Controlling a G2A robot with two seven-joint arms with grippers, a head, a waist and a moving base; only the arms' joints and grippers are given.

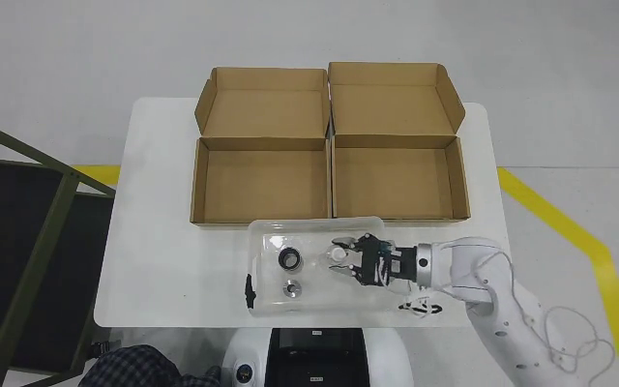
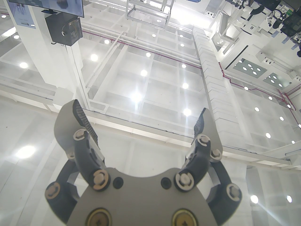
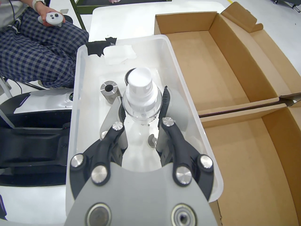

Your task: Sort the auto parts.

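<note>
The right gripper (image 3: 143, 105) is inside the clear bin (image 3: 78, 71), its fingers clamped on the clear body of a white-capped spray bottle (image 3: 141, 81) that stands upright. A metal sleeve (image 3: 109, 91) stands just beside it in the bin, and a dark ring (image 1: 289, 259) lies nearby. Two open cardboard boxes (image 1: 261, 184) (image 1: 392, 184) sit side by side behind the bin. The left gripper (image 2: 140, 118) points at the ceiling, fingers wide apart, holding nothing.

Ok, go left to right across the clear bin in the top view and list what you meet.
Black tape → dark ring → white-capped part. The metal cylinder is skipped because it lines up with the ring.
</note>
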